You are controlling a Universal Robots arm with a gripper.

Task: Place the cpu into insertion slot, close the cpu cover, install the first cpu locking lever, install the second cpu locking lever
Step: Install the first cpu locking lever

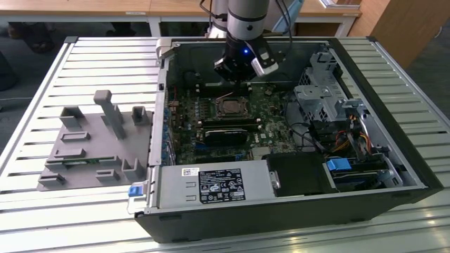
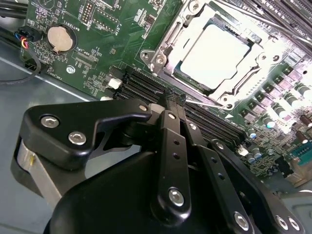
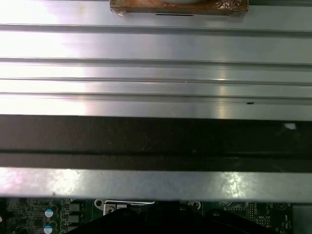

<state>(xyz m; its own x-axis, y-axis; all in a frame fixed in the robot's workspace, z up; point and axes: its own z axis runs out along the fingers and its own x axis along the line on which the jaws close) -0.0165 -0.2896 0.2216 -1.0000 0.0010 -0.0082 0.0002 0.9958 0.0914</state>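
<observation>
exterior: high, far | wrist views: close | shared: green circuit board

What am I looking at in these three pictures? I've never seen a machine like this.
A robot arm is reaching into an open computer case that lies on a slatted metal table. The exterior view shows it all from outside. Both wrist views come from cameras riding on the arm. The black gripper at its tip is pinched shut, empty, just beside the socket. There the cpu, a pale square chip, already sits in its slot with the cpu cover, a metal frame, lying over it. A grey parts holder rests alongside the case.
</observation>
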